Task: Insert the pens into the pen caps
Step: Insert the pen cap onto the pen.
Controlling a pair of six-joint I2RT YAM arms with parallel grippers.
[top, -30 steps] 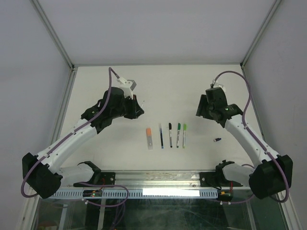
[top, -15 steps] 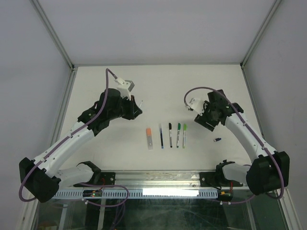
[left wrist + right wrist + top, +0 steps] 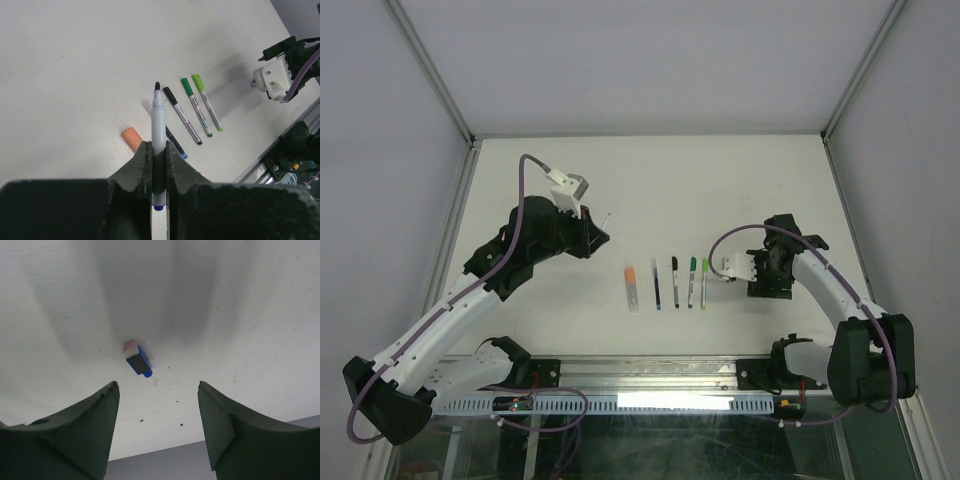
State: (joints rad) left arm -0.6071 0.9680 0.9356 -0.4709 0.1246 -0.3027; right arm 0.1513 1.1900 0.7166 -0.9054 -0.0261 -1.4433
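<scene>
On the white table [image 3: 700,180], just below the right gripper [image 3: 157,390]: a short blue pen cap [image 3: 138,360], lying flat, its pale end turned away from the wrist camera. Set ahead of the gap between the two dark fingers [image 3: 90,425], nearer the one on that view's left, touching neither. Jaws spread wide, gripping nothing. From above, hidden beneath that wrist, which hangs just right of the row of pens. Over at the left gripper [image 3: 157,147]: clamped tight on a white-barrelled pen [image 3: 158,117], held up off the table, dark tip poking out past the fingertips, blue butt end at the back. In the top view, well to the left of the row and farther back. In the row itself, side by side and not touching: a thick clear pen with an orange cap [image 3: 632,285], a slim dark blue pen [image 3: 656,285], a black-capped pen [image 3: 675,278], a dark-green-capped pen [image 3: 692,278] and a light-green-capped pen [image 3: 704,280].
</scene>
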